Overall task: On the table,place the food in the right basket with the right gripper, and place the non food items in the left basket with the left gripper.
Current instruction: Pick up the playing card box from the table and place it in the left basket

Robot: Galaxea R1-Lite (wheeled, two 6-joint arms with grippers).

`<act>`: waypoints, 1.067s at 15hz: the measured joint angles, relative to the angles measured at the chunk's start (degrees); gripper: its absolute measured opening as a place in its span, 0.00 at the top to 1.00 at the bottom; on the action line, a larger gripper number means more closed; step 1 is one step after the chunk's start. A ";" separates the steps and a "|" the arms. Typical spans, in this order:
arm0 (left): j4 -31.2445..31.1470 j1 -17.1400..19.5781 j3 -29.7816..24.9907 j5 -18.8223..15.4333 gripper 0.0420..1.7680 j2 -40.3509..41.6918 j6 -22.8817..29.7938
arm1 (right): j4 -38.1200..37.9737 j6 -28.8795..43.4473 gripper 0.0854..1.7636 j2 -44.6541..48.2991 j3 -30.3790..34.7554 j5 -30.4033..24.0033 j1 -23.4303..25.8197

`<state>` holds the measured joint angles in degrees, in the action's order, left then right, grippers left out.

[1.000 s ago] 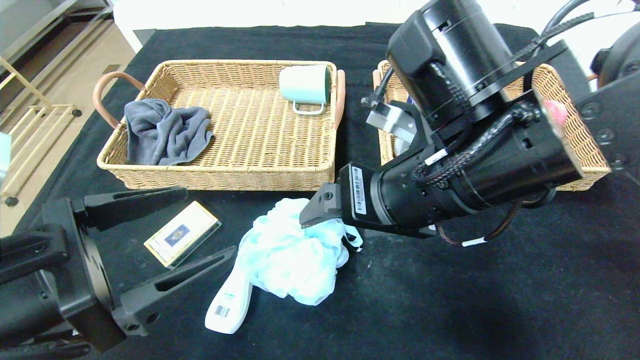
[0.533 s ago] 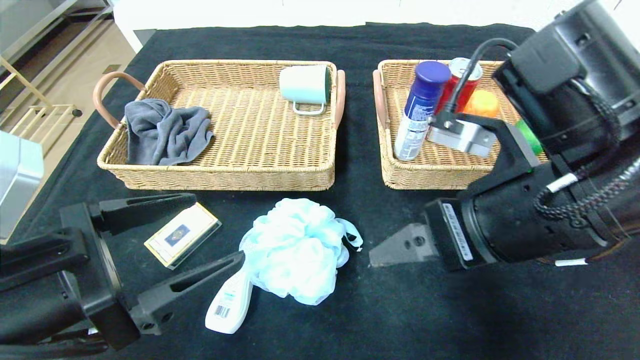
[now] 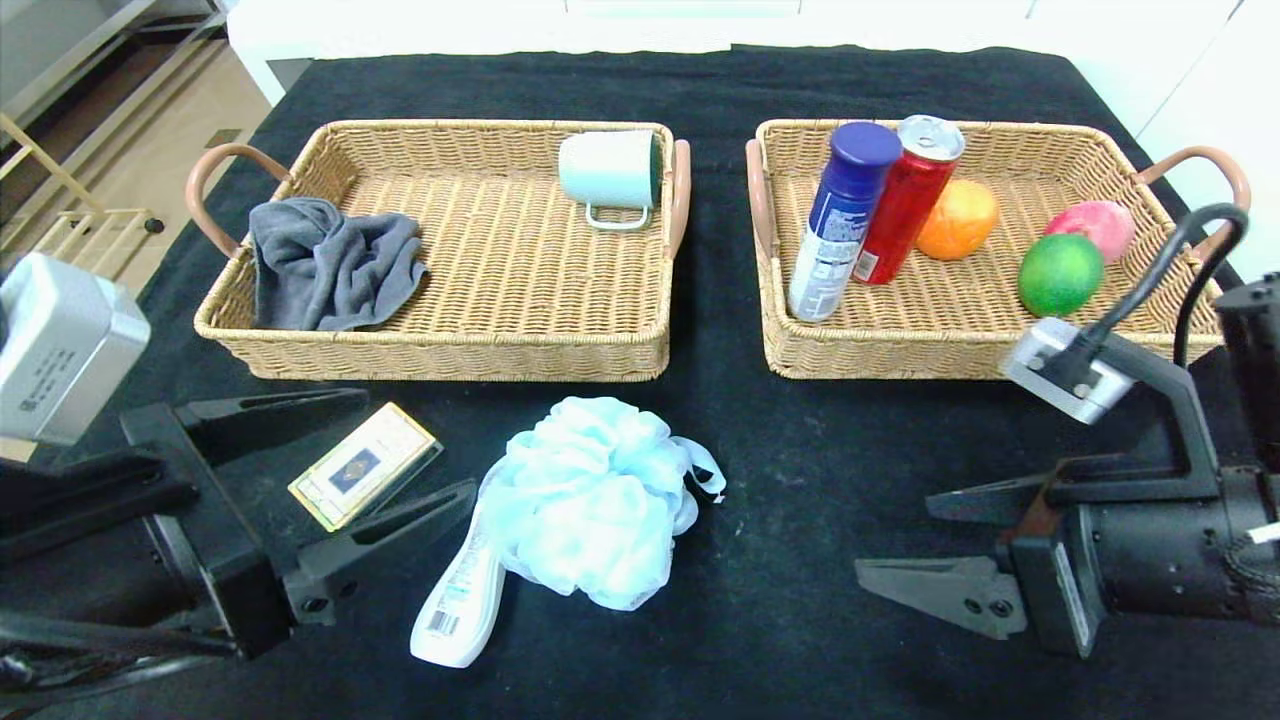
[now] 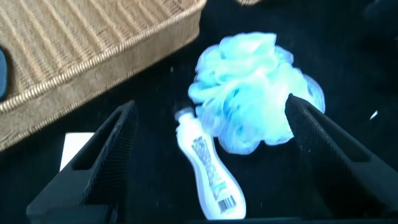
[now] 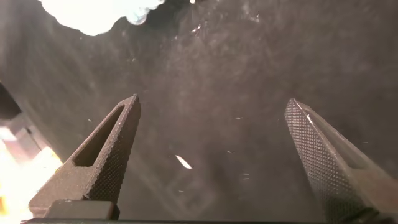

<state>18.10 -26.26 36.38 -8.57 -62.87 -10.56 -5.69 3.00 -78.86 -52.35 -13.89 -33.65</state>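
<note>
The pale blue bath pouf (image 3: 590,497) lies on the black table (image 3: 800,470) at front centre, beside the neck of the slim white bottle (image 3: 462,600). The gold-edged card box (image 3: 365,466) lies left of them. My left gripper (image 3: 415,448) is open and empty, the card box outside its fingers; its wrist view shows the pouf (image 4: 252,90) and bottle (image 4: 208,169). The right basket (image 3: 770,260) holds the red can (image 3: 905,215), the white canister with blue cap (image 3: 840,220) and the green fruit (image 3: 1060,273). My right gripper (image 3: 895,540) is open and empty above bare cloth at front right.
The left basket (image 3: 450,350) holds a grey cloth (image 3: 330,262) and a pale mint mug (image 3: 610,172). An orange fruit (image 3: 958,218) and a pink fruit (image 3: 1095,225) also lie in the right basket. Floor and a rack (image 3: 60,190) show past the table's left edge.
My right arm has swung back from over the pouf to the front right, uncovering the right basket. My left gripper has shifted slightly. The objects have not moved.
</note>
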 joint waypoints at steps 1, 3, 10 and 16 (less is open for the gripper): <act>-2.12 0.02 1.05 0.55 0.03 0.11 0.15 | 2.61 -2.15 0.04 1.44 2.38 -0.67 1.12; -6.12 0.07 3.17 2.79 0.03 0.50 0.54 | 7.73 -4.53 0.04 3.45 6.27 -0.91 2.21; -22.72 1.49 13.43 8.17 0.03 1.44 6.01 | 19.01 -4.71 0.04 6.03 13.59 -3.39 4.27; -38.35 8.55 26.03 8.30 0.03 -5.99 1.49 | 18.99 -4.51 0.04 7.83 13.92 -5.38 5.78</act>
<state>-20.25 -17.71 62.40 -0.27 -68.85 -9.07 13.30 -1.51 -71.03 -38.42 -19.26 -27.87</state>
